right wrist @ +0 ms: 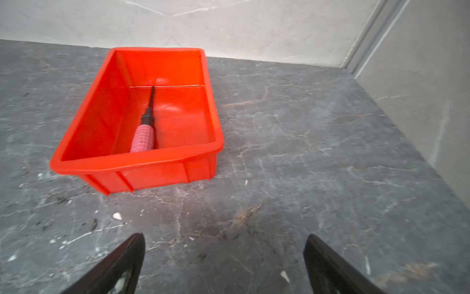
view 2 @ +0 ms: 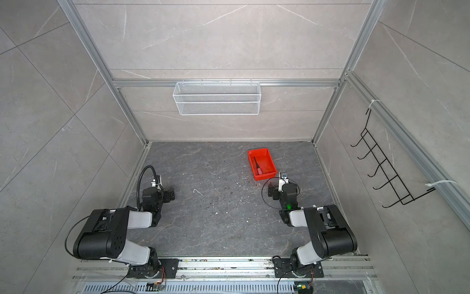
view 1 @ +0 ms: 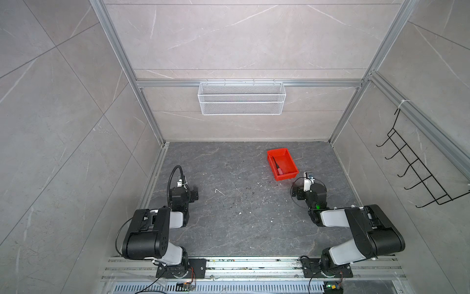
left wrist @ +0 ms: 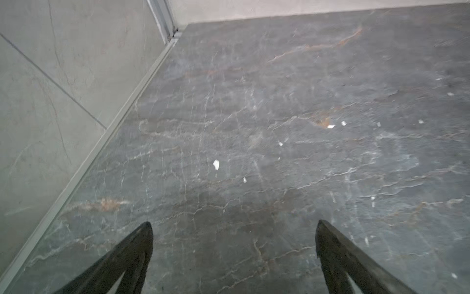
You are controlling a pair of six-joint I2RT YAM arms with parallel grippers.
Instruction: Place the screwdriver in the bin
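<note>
The bin [view 1: 277, 152] [view 2: 258, 152] is a bright red shallow tray on the dark stone floor, right of centre towards the back. The screwdriver [view 1: 277, 168] [view 2: 257, 167] lies flat inside it. In the right wrist view its pale red handle [right wrist: 143, 135] rests against the bin's [right wrist: 137, 163] near wall, black shaft pointing to the far wall. My right gripper [view 1: 295, 191] [right wrist: 224, 236] hangs open and empty just in front of the bin, apart from it. My left gripper [view 1: 195, 194] [left wrist: 234, 223] is open over bare floor at the left.
A long white wire-mesh basket [view 1: 241, 101] hangs on the back wall. A black hook rack [view 1: 417, 173] is fixed to the right wall. Aluminium frame rails edge the floor, and small white chips [left wrist: 216, 164] lie scattered on it.
</note>
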